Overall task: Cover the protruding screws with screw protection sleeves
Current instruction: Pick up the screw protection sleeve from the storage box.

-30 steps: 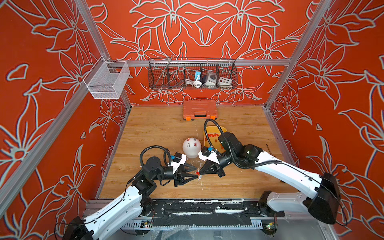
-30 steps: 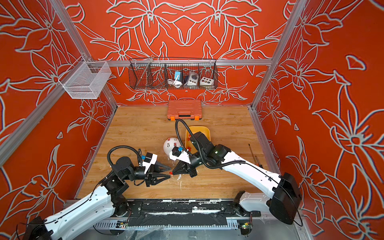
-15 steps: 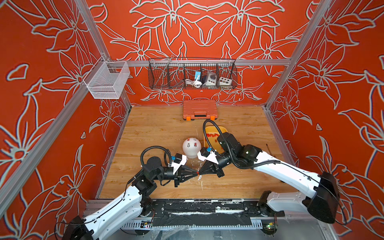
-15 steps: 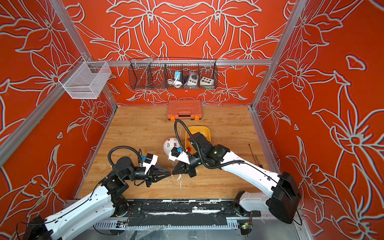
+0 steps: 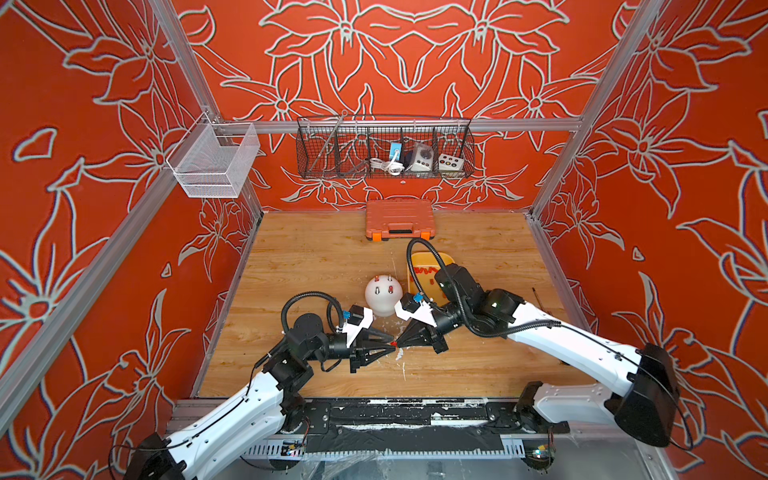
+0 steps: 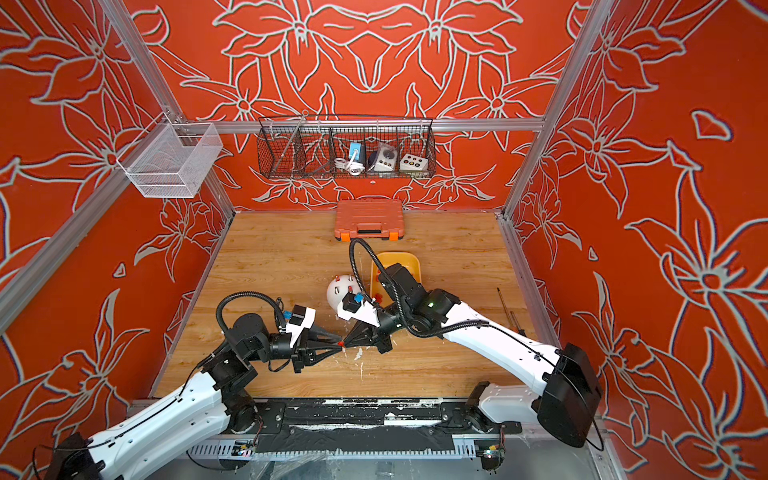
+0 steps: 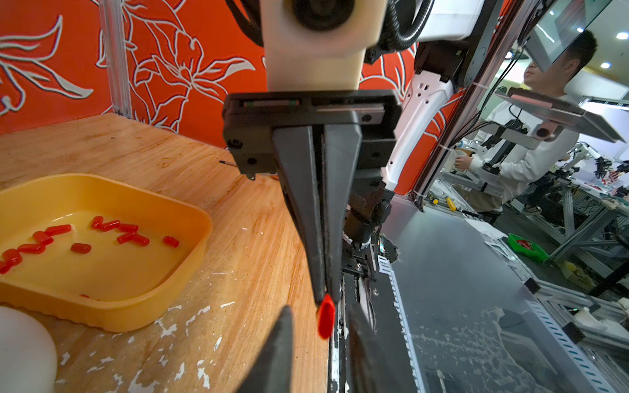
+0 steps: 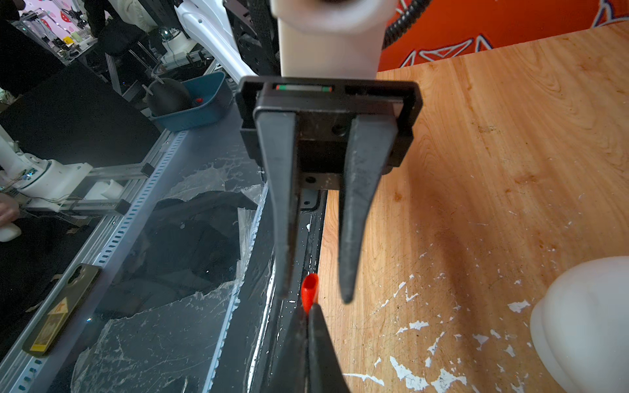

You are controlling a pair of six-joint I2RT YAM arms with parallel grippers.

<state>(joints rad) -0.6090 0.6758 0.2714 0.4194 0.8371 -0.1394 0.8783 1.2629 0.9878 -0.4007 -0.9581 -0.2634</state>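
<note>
Both grippers meet tip to tip over the front middle of the table. My right gripper (image 8: 311,308) is shut on one end of a red screw protection sleeve (image 8: 310,288), and the sleeve's other end sticks out toward the left arm. My left gripper (image 7: 319,308) is open. Its fingers (image 7: 279,340) stand either side of the sleeve (image 7: 326,320) with a gap on each side. Behind stands the white dome (image 5: 383,297) with the protruding screws (image 5: 376,286); red shows on two of them. More sleeves (image 7: 119,228) lie in the yellow tray (image 7: 190,217).
An orange tool case (image 5: 400,218) lies at the back. A black wire basket (image 5: 384,149) and a white mesh basket (image 5: 212,160) hang on the walls. A thin tool (image 6: 505,305) lies by the right wall. The table's front edge runs in front of the grippers.
My left gripper has stayed at the right gripper's tip and its fingers have narrowed around the sleeve. The right arm has hardly moved.
</note>
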